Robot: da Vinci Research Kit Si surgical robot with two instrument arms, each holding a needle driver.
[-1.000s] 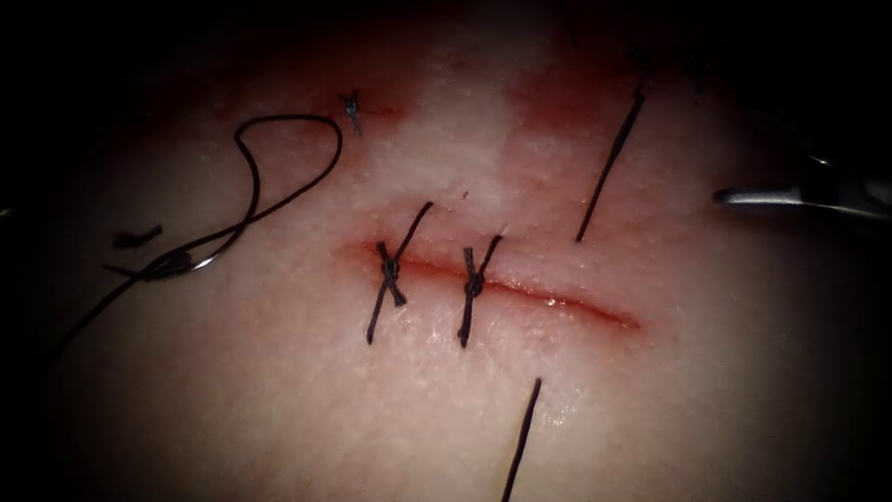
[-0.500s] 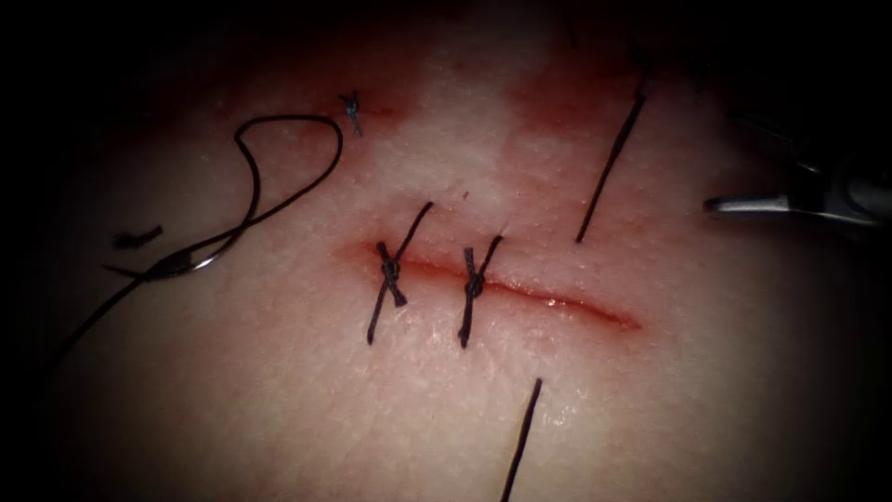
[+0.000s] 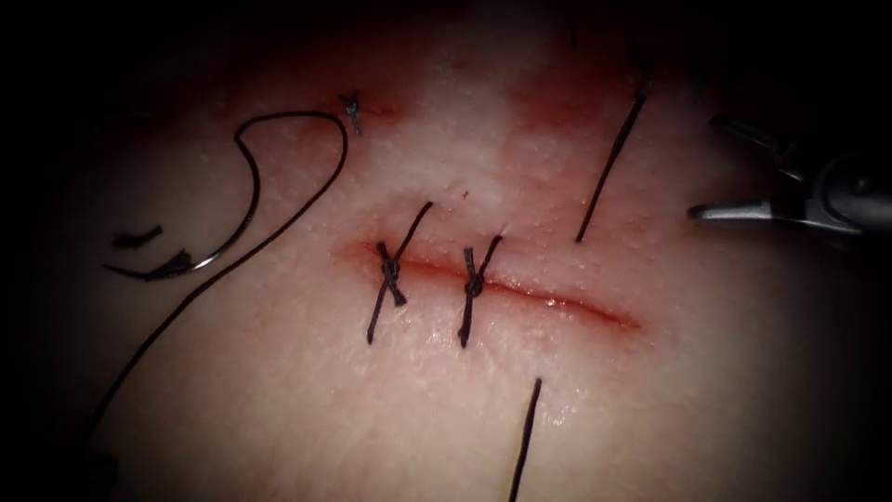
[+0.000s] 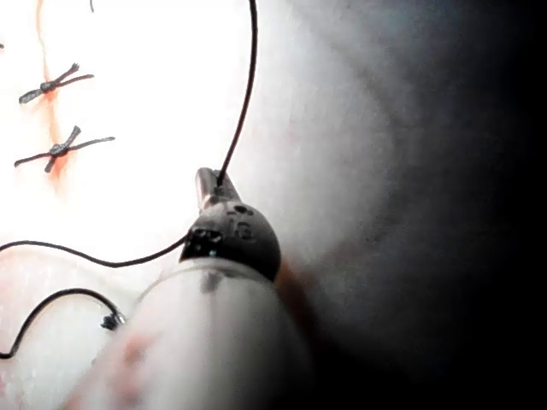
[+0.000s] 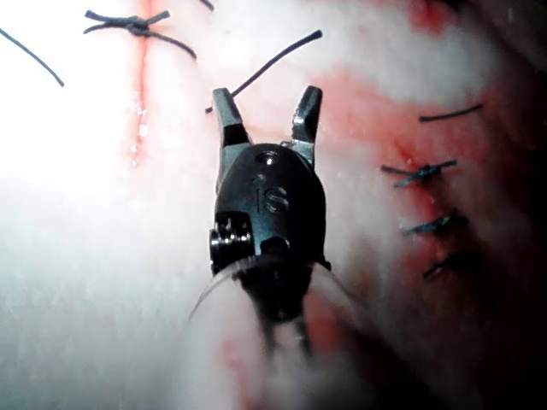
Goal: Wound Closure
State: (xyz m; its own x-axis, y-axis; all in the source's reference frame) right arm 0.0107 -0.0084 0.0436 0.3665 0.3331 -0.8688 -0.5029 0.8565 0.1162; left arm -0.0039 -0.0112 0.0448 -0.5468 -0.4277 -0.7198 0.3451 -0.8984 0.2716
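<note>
The cut (image 3: 557, 302) runs across the tissue (image 3: 279, 390), with two knotted stitches (image 3: 390, 270) on its left half. The curved needle (image 3: 218, 249) lies flat on the tissue, far to the left of the cut, not in it, and neither tool holds it. Its thread (image 3: 204, 288) loops up and round, then runs taut to the lower left. In the left wrist view my left tool (image 4: 208, 181) is shut on that thread (image 4: 244, 102). My right tool (image 3: 704, 167) stands open at the right, above the cut's right end, holding nothing; its jaws (image 5: 267, 98) are spread.
Cut thread ends lie on the tissue: one (image 3: 609, 167) above the cut's right half, a short piece (image 3: 137, 237) by the needle. The thread below the cut is the long suture, running to the left tool. Red fluid (image 3: 557, 102) stains the far tissue. Older stitches (image 5: 423, 173) show beside the right tool.
The left tool's jaws have shut on the thread. The thread has drawn straight toward the lower left, off the needle. The right tool has come in leftward, both its jaws now visible.
</note>
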